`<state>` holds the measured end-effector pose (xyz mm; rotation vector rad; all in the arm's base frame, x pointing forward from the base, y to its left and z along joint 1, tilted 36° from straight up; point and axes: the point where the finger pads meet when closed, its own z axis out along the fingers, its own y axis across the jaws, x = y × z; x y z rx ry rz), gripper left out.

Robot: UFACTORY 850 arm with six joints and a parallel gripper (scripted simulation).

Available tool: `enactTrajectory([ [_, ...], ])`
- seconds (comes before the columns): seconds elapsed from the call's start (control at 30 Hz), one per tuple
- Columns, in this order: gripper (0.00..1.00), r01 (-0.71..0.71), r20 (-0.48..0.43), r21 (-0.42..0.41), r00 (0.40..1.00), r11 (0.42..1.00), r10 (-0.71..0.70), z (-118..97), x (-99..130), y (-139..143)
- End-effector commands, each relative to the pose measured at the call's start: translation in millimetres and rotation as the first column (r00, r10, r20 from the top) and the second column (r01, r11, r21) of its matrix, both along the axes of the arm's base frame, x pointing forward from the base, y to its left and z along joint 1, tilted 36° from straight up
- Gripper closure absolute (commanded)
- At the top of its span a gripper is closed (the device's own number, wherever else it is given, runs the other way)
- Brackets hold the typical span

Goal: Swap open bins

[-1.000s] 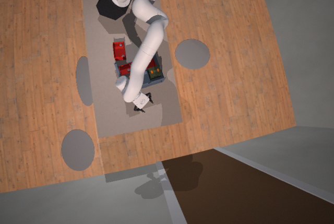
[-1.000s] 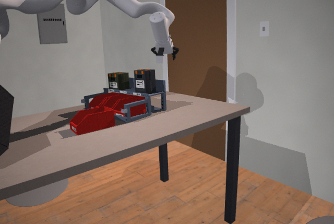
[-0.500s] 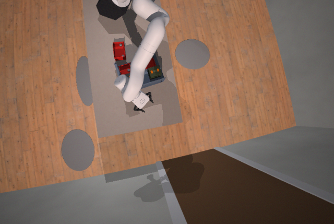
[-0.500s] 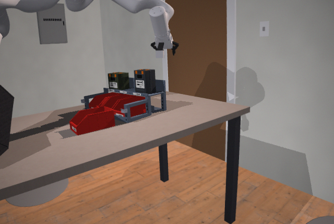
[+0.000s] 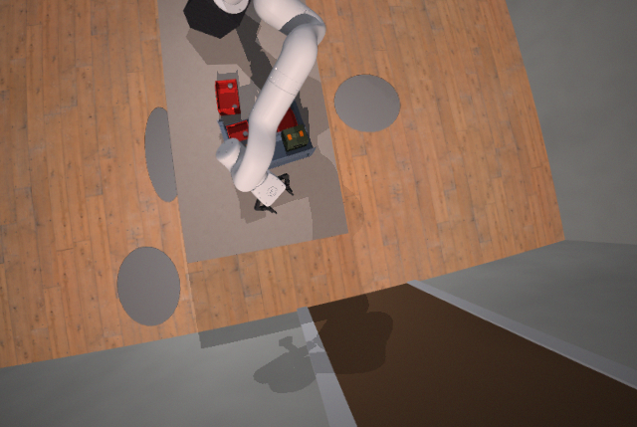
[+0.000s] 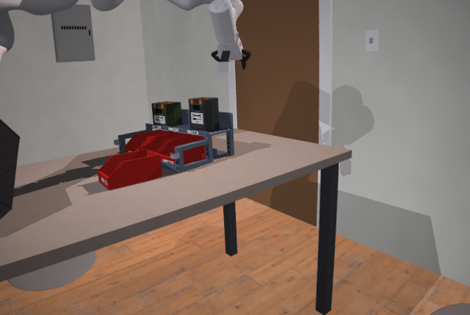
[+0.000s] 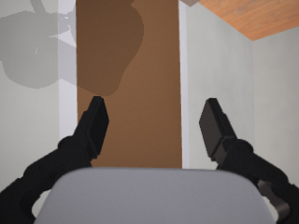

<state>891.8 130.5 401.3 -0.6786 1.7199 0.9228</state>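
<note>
A red open bin [image 5: 226, 96] [image 6: 128, 169] stands on the table [image 5: 205, 227] [image 6: 265, 167] just beside the blue-grey shelf [image 5: 298, 155] [image 6: 229, 135]. Small grey parts show inside it in the overhead view. More red bins [image 5: 237, 128] [image 6: 178, 146] sit side by side in the shelf's lower level; my arm hides part of them from above, and I cannot tell which is empty. My gripper [image 5: 276, 196] [image 6: 230, 60] [image 7: 154, 109] is open and empty. It hangs high above the table, past the shelf's far end, and faces the brown door.
A green box [image 5: 295, 138] [image 6: 166, 113] and a black box [image 6: 203, 113] stand on the shelf's top board. The arm's black base block [image 5: 208, 11] [image 6: 5, 167] sits at one end of the table. Grey round discs lie on the floor around it.
</note>
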Motion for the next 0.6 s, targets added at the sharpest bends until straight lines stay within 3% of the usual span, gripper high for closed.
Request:
enactTrajectory([
  [0.0, 0.00, 0.001, 0.002, 0.000, 1.000, 1.000, -0.001, 2.6, -0.2, -1.4],
  [0.57, 0.00, 0.005, -0.028, -0.017, 1.000, 1.000, -0.005, -2.6, -15.5, -4.7],
])
